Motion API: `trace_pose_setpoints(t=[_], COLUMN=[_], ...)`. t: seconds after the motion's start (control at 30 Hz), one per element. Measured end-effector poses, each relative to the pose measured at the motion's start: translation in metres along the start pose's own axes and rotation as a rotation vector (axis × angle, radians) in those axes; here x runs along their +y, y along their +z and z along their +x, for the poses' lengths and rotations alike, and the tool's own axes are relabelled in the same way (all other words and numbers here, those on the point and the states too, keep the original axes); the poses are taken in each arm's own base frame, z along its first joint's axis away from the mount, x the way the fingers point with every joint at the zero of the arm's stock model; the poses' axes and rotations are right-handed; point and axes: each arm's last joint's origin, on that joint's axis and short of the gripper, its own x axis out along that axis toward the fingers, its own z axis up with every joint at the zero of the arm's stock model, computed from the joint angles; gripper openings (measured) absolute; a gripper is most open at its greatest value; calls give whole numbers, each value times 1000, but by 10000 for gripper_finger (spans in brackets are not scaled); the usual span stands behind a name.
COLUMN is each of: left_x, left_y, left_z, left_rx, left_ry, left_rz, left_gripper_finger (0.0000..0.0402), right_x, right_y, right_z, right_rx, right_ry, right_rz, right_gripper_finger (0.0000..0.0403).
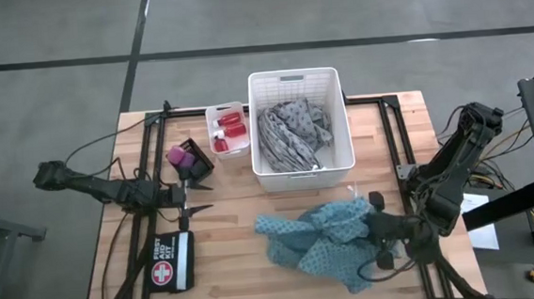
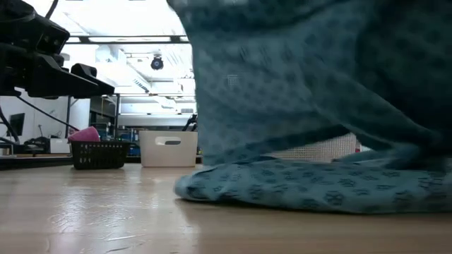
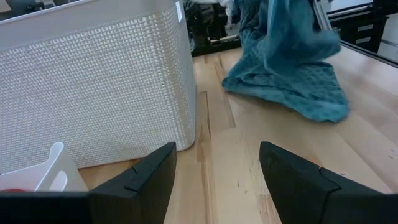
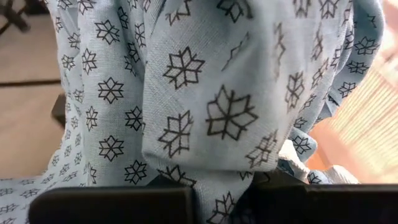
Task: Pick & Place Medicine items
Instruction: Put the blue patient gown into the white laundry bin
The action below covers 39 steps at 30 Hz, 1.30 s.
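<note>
A teal patterned cloth [image 1: 320, 240] lies crumpled on the near right of the table, with its right part raised. My right gripper [image 1: 383, 228] is shut on it at that side. In the right wrist view the cloth [image 4: 217, 93] drapes over nearly the whole picture. Red bottles with white caps [image 1: 231, 127] lie in a small clear tray. Pink and purple pieces [image 1: 183, 156] sit in a small black basket. My left gripper [image 1: 198, 197] waits open at the table's left, near that basket, with nothing between its fingers [image 3: 143, 180]. My right gripper pinches a bunched fold of the teal cloth [image 4: 217, 177] between its two fingers; how many layers I cannot tell. It comes from the table's right side, slanting down. The held part is raised and the cloth's lower part [image 2: 318, 187] lies on the table.
A white basket [image 1: 303, 172] holding a grey patterned cloth [image 1: 289, 129] stands at the far middle. A black first aid pouch [image 1: 171, 263] lies at the near left. Black frame rails [image 1: 394, 141] run along the table's sides. Bare wood shows between the basket and the teal cloth.
</note>
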Motion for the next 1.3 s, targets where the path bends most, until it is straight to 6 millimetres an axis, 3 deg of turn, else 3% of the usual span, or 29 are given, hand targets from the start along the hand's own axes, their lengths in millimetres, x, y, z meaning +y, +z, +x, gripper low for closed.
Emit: trace_pose_setpoints(t=[0.5,0.87,1.03,1.3], left_x=[0,0,0,0], left_y=[0,0,0,0], left_z=[0,0,0,0], left_rx=[0,0,0,0], left_ry=[0,0,0,0], left_rz=[0,0,0,0], left_gripper_finger=[236,236,236,236], right_x=[-12,-39,-45,-39], right_y=[49,78,82,78], right_z=[-37,-75,-84,-77], right_rx=[-344,-541,-570,-537], right_ry=[64,110,164,155], right_rz=[-41,-24,-30,-75], right_gripper_finger=[29,29,29,29])
